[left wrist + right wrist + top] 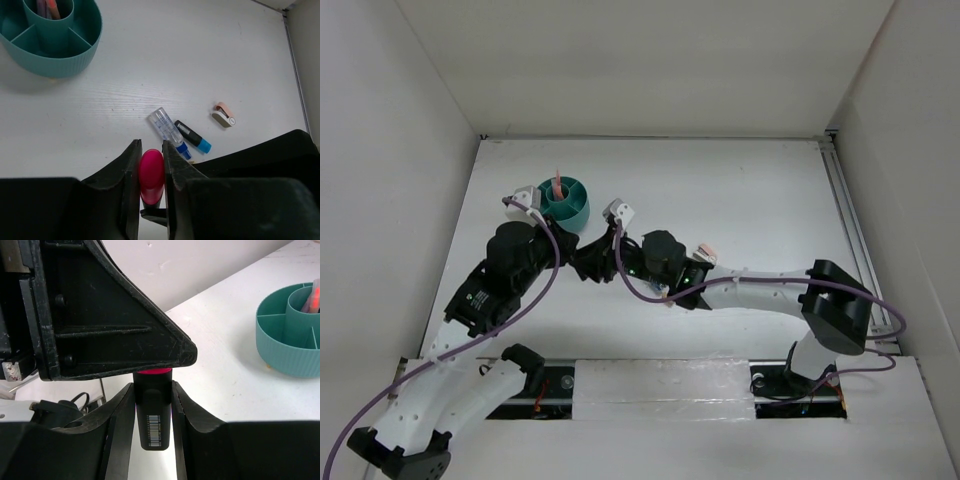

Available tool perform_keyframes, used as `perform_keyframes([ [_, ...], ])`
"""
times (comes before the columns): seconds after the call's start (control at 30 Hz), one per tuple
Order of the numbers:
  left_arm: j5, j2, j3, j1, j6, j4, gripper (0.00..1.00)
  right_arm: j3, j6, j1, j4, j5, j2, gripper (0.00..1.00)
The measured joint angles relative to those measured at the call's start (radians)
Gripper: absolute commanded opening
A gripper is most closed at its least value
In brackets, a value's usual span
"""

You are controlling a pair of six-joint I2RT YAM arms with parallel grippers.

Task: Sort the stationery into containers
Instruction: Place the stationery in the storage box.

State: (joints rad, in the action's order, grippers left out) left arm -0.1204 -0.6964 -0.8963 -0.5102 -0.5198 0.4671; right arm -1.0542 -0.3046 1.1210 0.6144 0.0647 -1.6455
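Mid-table, pink-capped marker point(151, 175) clamped by left end effector point(151, 151) & right end effector point(153, 391), barrel mostly visible

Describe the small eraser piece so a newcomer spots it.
In the left wrist view, go from the teal organiser across the table to the clear pen and blue-capped marker. Right of them, alone, lies the block: stubby, pink and white, not long.

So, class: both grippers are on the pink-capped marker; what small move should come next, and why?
Probably open the right gripper. It clamps the black barrel of the marker while the left gripper clamps the pink cap, and the teal cup sits on the left arm's side, so the left seems better placed to deliver.
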Motion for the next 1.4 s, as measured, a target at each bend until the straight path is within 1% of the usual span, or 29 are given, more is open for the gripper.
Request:
perform_keyframes([
  [0.23, -0.010, 0.007, 0.000, 0.002, 0.015, 0.002, 0.00, -0.013, -0.014, 0.000, 0.008, 0.007, -0.015, 0.00],
  [0.3, -0.013, 0.007, 0.000, 0.002, 0.018, 0.002, 0.00, -0.013, -0.015, 0.000, 0.014, 0.008, -0.018, 0.19],
  [0.33, -0.015, 0.007, 0.000, 0.002, 0.018, 0.001, 0.00, -0.013, -0.016, 0.000, 0.015, 0.007, -0.018, 0.32],
  [0.37, -0.016, 0.007, 0.000, 0.002, 0.018, 0.000, 0.00, -0.013, -0.016, 0.000, 0.016, 0.007, -0.018, 0.49],
  [0.4, -0.018, 0.007, 0.000, 0.002, 0.018, 0.000, 0.00, -0.013, -0.021, 0.000, 0.017, 0.007, -0.018, 0.78],
  [0.47, -0.016, 0.005, 0.000, 0.001, 0.013, -0.007, 0.00, -0.013, -0.029, 0.000, 0.023, 0.008, -0.018, 0.86],
  [0.5, -0.018, 0.005, 0.000, 0.000, 0.008, -0.011, 0.00, -0.013, -0.029, 0.000, 0.028, 0.010, -0.018, 0.92],
  [0.53, -0.019, 0.004, 0.000, 0.000, 0.002, -0.014, 0.00, -0.011, -0.032, 0.000, 0.031, 0.010, -0.018, 0.96],
  [0.63, -0.027, -0.004, 0.000, 0.000, -0.021, -0.017, 0.00, 0.006, -0.034, -0.001, 0.040, 0.006, -0.009, 0.98],
  [0.73, -0.048, -0.016, 0.000, 0.000, -0.058, -0.025, 0.00, 0.058, -0.035, -0.002, 0.043, -0.006, 0.029, 0.99],
  [0.87, -0.099, -0.059, 0.000, 0.000, -0.100, -0.037, 0.00, 0.143, -0.034, -0.008, 0.043, -0.042, 0.121, 0.99],
  [1.03, -0.196, -0.157, -0.025, 0.000, -0.166, -0.018, 0.00, 0.252, -0.031, -0.013, 0.029, -0.138, 0.278, 0.99],
  [1.17, -0.308, -0.284, -0.133, 0.000, -0.232, 0.032, 0.00, 0.302, -0.030, -0.014, 0.000, -0.216, 0.388, 0.99],
  [1.27, -0.400, -0.372, -0.260, 0.000, -0.278, 0.062, 0.00, 0.323, -0.026, -0.020, -0.028, -0.249, 0.449, 0.99],
  [1.4, -0.515, -0.476, -0.431, 0.000, -0.324, 0.074, 0.00, 0.334, -0.024, -0.021, -0.059, -0.287, 0.488, 0.99],
])
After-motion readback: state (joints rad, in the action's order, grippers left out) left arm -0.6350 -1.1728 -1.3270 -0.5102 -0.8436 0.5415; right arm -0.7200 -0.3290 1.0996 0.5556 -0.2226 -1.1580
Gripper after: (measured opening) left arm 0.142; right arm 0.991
